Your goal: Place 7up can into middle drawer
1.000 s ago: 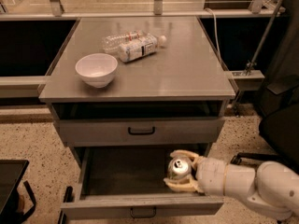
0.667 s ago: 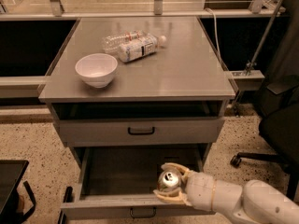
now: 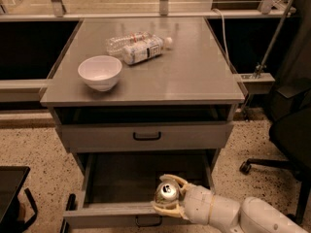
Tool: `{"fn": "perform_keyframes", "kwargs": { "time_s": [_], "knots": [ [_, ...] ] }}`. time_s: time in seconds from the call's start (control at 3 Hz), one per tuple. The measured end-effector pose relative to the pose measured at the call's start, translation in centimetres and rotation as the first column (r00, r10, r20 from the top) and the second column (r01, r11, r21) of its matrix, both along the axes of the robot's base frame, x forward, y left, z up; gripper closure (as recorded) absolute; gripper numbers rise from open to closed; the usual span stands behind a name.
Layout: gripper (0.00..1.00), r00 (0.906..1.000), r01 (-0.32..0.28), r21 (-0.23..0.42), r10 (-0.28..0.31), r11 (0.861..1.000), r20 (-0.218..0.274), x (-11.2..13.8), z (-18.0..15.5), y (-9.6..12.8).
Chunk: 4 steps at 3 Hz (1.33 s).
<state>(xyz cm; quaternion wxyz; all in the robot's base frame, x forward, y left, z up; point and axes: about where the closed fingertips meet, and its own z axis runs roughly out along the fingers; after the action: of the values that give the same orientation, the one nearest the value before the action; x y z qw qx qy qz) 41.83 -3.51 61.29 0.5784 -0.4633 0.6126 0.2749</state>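
Observation:
The 7up can (image 3: 166,192) shows its shiny silver top at the bottom of the camera view. My gripper (image 3: 169,195) is shut on it, with one pale finger above and one below. It holds the can inside the open middle drawer (image 3: 112,213), near the drawer's front right. The drawer is pulled out, with its black loop handle at the front edge. My white arm reaches in from the lower right.
The upper drawer front (image 3: 146,137) is shut. On the cabinet top stand a white bowl (image 3: 99,72) and two clear plastic bottles (image 3: 138,46) lying down. A black office chair (image 3: 286,140) is at the right. A dark object (image 3: 12,198) is at the lower left.
My gripper has moved left and toward the drawer's front with the can in it. The view has not shifted.

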Motion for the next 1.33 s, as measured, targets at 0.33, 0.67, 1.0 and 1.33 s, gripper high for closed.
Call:
{"fn": "perform_keyframes", "kwargs": {
  "time_s": [0.33, 0.67, 1.0, 1.33],
  "knots": [
    [1.0, 0.9991, 0.012, -0.062, -0.01, 0.998, 0.042, 1.1, -1.6, 0.8],
    [1.0, 0.9888, 0.076, -0.164, -0.053, 0.984, 0.139, 5.0, -3.0, 1.8],
    [1.0, 0.9684, 0.151, -0.234, -0.096, 0.96, 0.23, 8.6, -3.4, 1.9],
    [1.0, 0.966, 0.169, -0.244, -0.111, 0.955, 0.233, 9.0, -3.6, 1.6]
  ]
}}
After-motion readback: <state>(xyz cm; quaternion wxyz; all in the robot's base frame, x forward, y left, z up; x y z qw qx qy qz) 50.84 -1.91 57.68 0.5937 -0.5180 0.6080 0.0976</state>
